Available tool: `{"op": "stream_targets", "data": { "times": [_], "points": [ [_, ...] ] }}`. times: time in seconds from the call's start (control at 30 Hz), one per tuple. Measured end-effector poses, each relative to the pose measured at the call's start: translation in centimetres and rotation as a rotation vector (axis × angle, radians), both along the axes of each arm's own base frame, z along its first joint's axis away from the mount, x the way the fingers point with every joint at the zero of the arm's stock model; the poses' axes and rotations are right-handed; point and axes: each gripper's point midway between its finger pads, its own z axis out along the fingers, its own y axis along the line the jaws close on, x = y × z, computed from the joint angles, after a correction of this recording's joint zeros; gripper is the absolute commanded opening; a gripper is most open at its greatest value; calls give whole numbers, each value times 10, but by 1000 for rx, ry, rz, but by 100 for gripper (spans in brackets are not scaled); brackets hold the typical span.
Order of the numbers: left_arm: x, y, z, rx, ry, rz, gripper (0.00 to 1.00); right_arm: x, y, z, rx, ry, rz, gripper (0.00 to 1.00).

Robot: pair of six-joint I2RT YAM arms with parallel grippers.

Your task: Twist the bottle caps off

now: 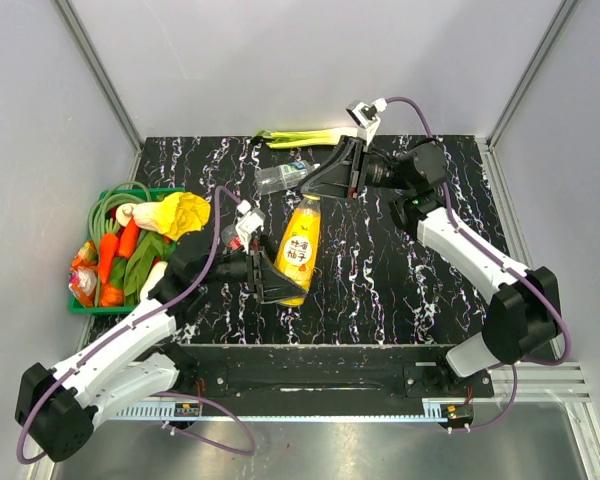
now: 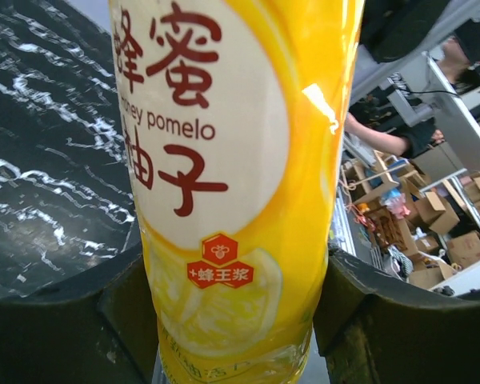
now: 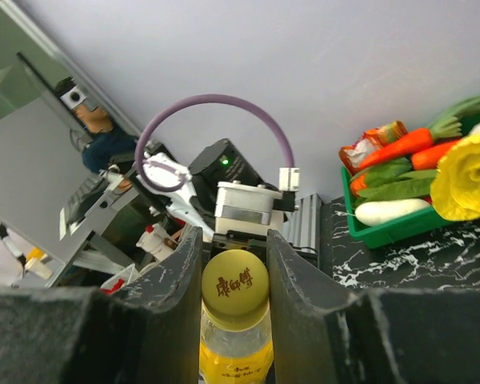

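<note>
Black marble-patterned table point(image 1: 400, 280), grey walls on three sides. At the left edge you have a green basket point(image 1: 80, 305) with carrots point(image 1: 108, 255) and other vegetables piled in it. A stalk of green onion point(image 1: 300, 137) lies along the far edge.

Yellow juice bottle point(image 1: 298, 250): mid-table between the two arms, its cap end pointing to the far side. From above you cannot tell whether it rests on the table or is held off it.

Left gripper point(image 1: 278, 282): clamped across the lower body of the yellow juice bottle. In the left wrist view the label with red characters and "honey pomelo" fills the frame. One dark finger point(image 2: 64, 320) presses against the bottle on the left and the other is against it on the right. Jaws narrow enough to hold the bottle body, with no gap on either side.

Right gripper point(image 1: 318, 192): reaches in from the far right onto the top of the same bottle. In the right wrist view you look at the yellow cap point(image 3: 236, 298) end-on, with red characters printed on its top. It sits between the two fingers point(image 3: 180, 280), and both inner faces appear to touch its rim. Jaws closed down to cap width. The cap is on the bottle neck, with yellow liquid visible just beneath it.

Clear bottle point(image 1: 283, 178): lies on its side at the far side of the table, just left of the right gripper and apart from the juice bottle. Neither arm touches it. Whether its cap is on is too small to tell.
</note>
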Motion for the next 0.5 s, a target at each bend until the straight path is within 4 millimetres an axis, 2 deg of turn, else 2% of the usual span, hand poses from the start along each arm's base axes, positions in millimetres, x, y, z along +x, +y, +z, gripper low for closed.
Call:
{"op": "stream_targets", "data": {
  "times": [0.2, 0.43, 0.47, 0.5],
  "points": [
    [-19, 1, 25, -94, -13, -106, 31, -25, -9, 27, 91, -89, 74, 0],
    [-29, 1, 36, -142, -5, -198, 31, -39, -14, 40, 143, -133, 110, 0],
    [-30, 1, 37, -144, -4, -204, 31, -39, -15, 40, 143, -131, 110, 2],
    [-30, 1, 37, -146, -3, -209, 30, -39, -15, 41, 145, -131, 110, 10]
  ]
}}
